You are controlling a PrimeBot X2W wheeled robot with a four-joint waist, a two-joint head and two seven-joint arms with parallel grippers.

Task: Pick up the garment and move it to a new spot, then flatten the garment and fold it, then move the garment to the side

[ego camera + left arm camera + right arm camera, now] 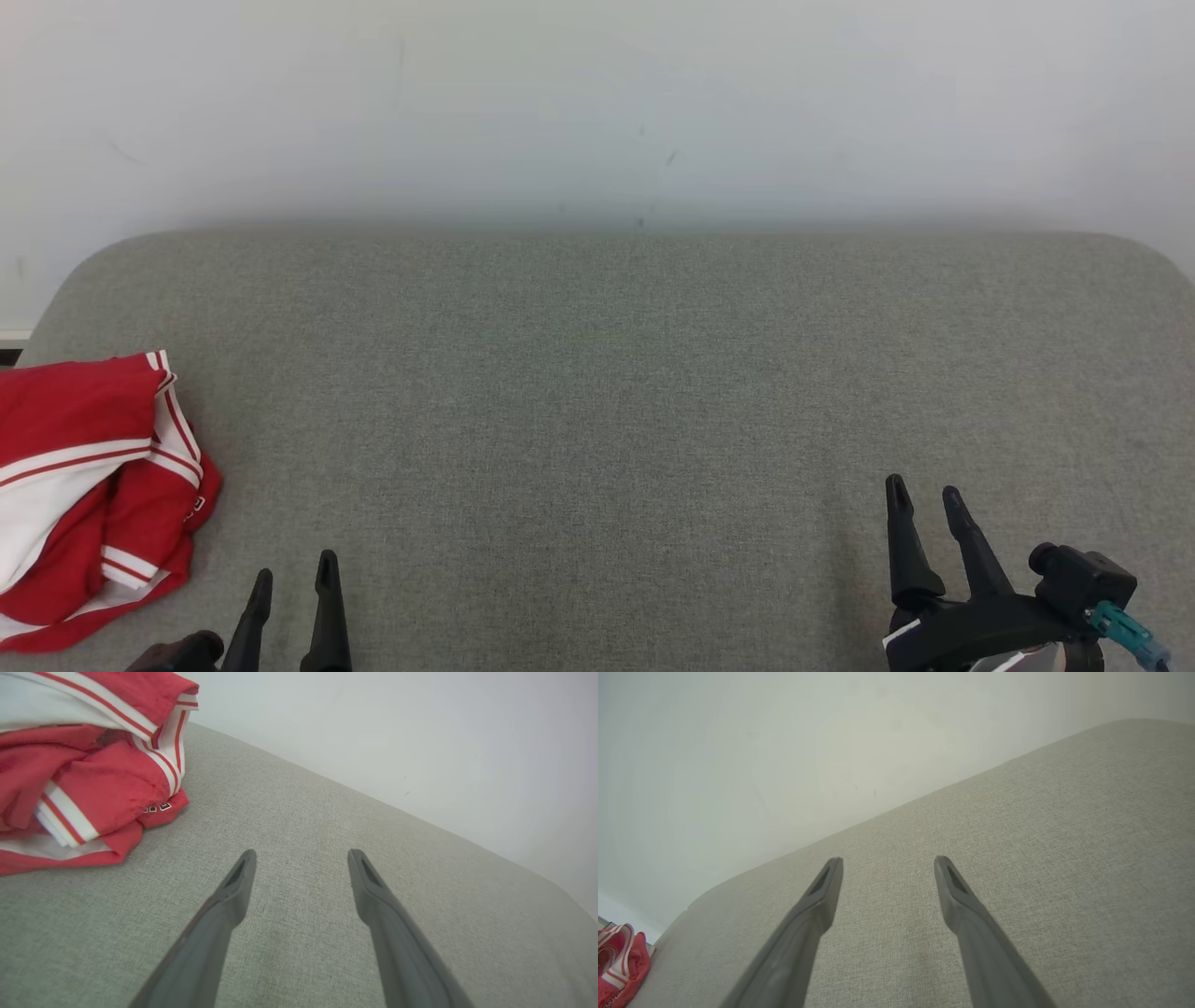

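A red garment (89,495) with white stripes lies crumpled at the left edge of the grey cushioned surface (597,392). In the left wrist view the garment (88,765) is bunched at the upper left, apart from the fingers. My left gripper (294,571) stands open just right of the garment, with nothing between its fingers (233,891). Far across the surface, at the lower right, my right gripper (924,495) is open and empty too. The right wrist view catches a corner of the garment (619,961) at its lower left.
A plain white wall (597,103) rises behind the surface's far edge. The surface has rounded back corners (103,257). Its wide middle is bare grey fabric.
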